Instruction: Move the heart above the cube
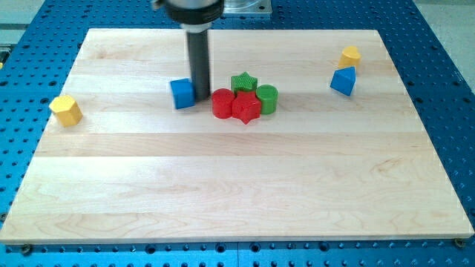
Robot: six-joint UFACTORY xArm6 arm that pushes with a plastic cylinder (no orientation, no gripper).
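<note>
Two reds sit by our tip point(202, 99): the red cylinder point(222, 103) just to its right, touching the red star point(246, 109); the blue cube point(182, 93) just left. We carry no gripper.

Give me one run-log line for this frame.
tip: between blue cube and red cylinder, touching cube | heart: not identifiable | red star, green star, green cylinder: clustered

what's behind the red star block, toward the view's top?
Directly behind the red star block sits the green star block, its lower part covered by the red pieces. A green cylinder sits at its right, a red cylinder at its left. My tip stands further left, beside the blue cube.
</note>
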